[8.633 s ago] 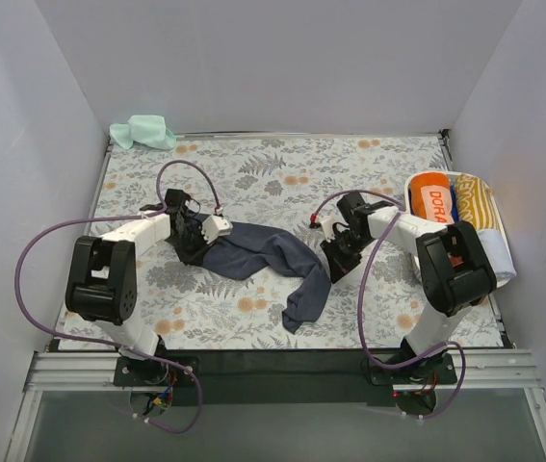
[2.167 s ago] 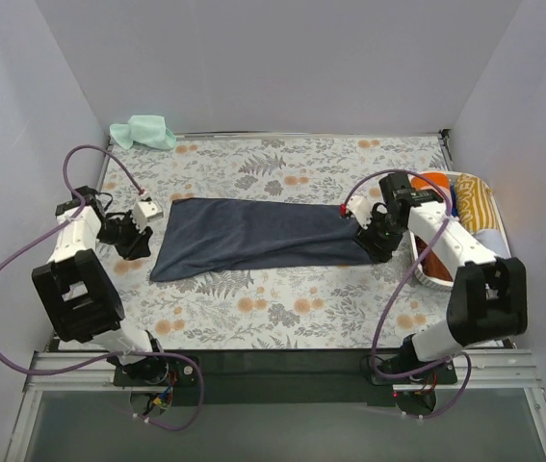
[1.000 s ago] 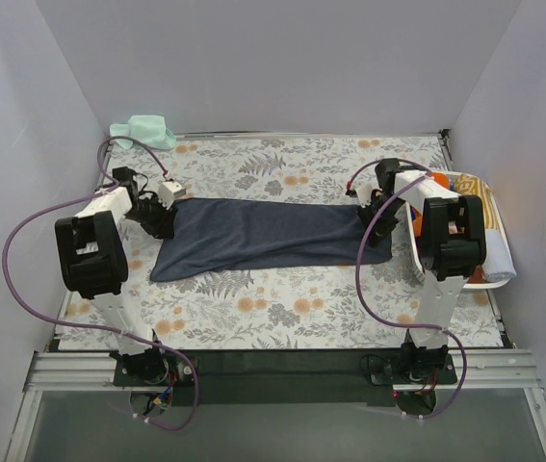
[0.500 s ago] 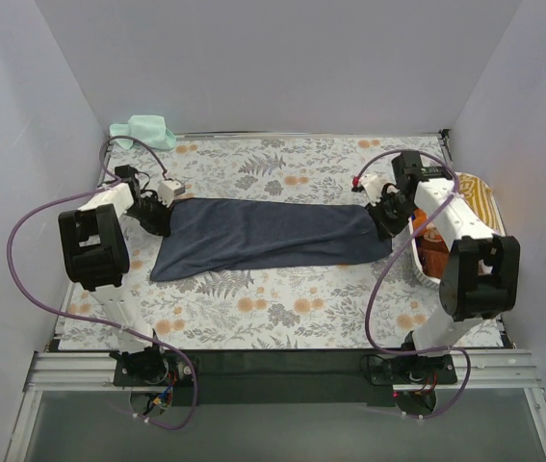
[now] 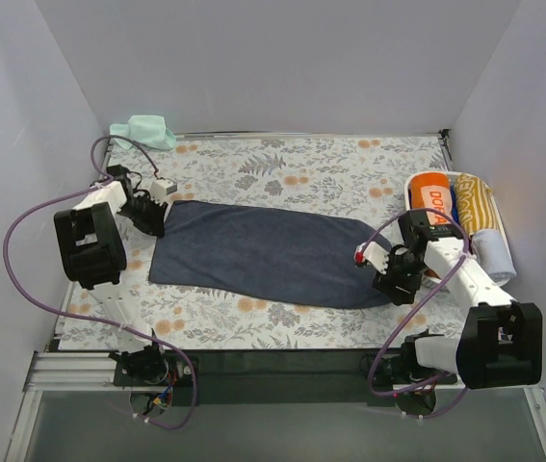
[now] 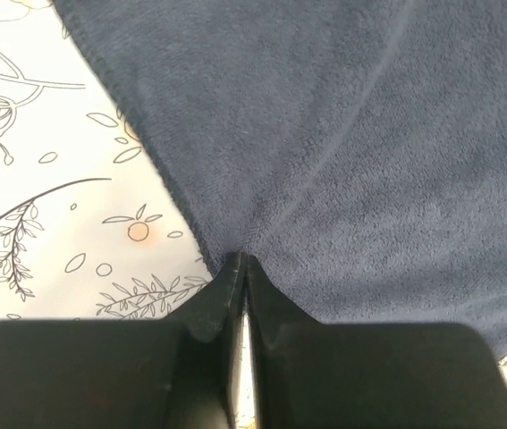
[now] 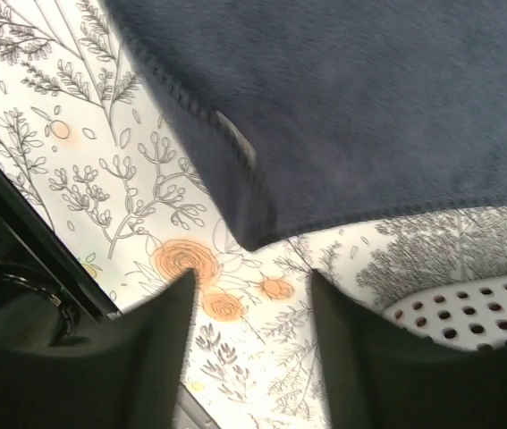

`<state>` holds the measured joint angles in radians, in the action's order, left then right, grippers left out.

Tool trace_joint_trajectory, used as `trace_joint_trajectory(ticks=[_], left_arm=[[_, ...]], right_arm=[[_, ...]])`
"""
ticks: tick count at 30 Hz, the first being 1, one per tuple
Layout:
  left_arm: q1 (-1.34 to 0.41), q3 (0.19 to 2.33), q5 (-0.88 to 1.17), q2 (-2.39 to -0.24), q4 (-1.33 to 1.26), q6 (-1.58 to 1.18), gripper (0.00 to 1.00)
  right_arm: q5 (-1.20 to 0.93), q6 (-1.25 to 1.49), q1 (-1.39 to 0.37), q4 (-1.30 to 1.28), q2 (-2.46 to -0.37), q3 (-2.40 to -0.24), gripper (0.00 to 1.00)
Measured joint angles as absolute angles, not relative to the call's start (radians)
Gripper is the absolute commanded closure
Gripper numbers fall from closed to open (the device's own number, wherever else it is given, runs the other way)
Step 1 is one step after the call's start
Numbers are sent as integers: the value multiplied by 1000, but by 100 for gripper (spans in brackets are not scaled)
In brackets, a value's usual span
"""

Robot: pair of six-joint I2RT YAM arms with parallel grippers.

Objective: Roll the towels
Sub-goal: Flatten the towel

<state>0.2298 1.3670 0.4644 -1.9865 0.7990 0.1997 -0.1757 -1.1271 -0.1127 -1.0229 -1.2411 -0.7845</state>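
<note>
The left pincer (image 5: 154, 222) is pressed together on the short edge of the dark navy towel (image 5: 263, 246). The left wrist view shows its tips (image 6: 242, 262) meeting on a small puckered fold of the cloth, with the towel running away ahead of them. The right pincer (image 5: 391, 283) is spread and holds nothing. In its own view the two fingers (image 7: 251, 281) stand apart over the floral table covering (image 7: 146, 206), with the towel's near corner (image 7: 262, 219) just ahead of them, between the tips and apart from both. The towel lies flat and spread out between the two pincers. Its far end narrows towards the right one. Just to the right of the right pincer is a white basket (image 5: 410, 189), whose perforated wall (image 7: 450, 299) shows in the wrist view. The basket holds an orange towel with white lettering (image 5: 433, 200), a yellow-striped towel (image 5: 476, 202) and a pale grey towel (image 5: 493, 253). Well beyond the left pincer, in the far left corner, a mint green towel (image 5: 144, 131) lies bunched against the wall. The floral covering (image 5: 282, 164) spreads over the whole table top. Plain pale walls (image 5: 282, 67) close it in on three sides, and a metal rail (image 5: 282, 372) runs along the near edge, where the arms are bolted.
</note>
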Motion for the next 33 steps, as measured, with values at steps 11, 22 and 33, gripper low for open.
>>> trace_joint_trajectory(ticks=[11, 22, 33], left_arm=[[254, 1282, 505, -1761, 921, 354, 86], [253, 950, 423, -1633, 929, 501, 100], [329, 772, 358, -1464, 864, 592, 100]], right_arm=[[-255, -1049, -113, -1037, -1394, -1108, 65], [-226, -806, -123, -989, -1686, -1147, 70], [-134, -686, -160, -914, -1864, -1222, 69]])
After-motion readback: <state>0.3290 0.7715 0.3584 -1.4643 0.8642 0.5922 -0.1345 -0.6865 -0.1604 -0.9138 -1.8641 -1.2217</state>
